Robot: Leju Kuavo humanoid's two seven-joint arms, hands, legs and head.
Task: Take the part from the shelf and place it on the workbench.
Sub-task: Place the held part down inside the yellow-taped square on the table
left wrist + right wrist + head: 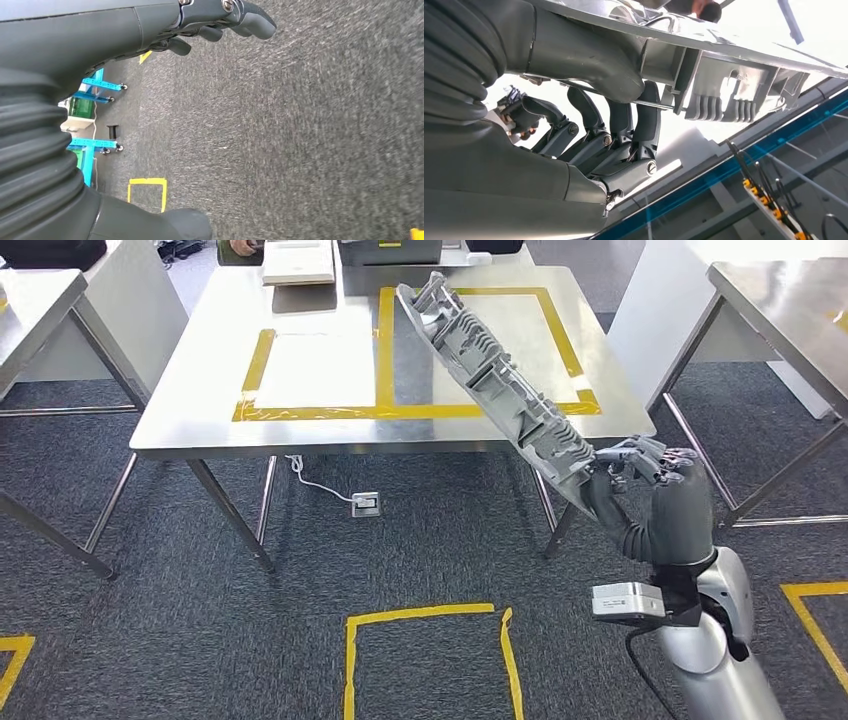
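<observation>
My right hand (pixel 640 465) holds the part (pixel 490 390), fingers (pixel 644 115) wrapped around its near end. The long ribbed casting slants up over the desk (pixel 200 435), crossing its front right edge above the yellow tape (pixel 385 412), not yet set down (the fetching looks done; lowering and release remain). My left hand (pixel 220 20) hangs over carpet, fingers loosely curled, holding nothing. The part's underside shows in my right wrist view.
</observation>
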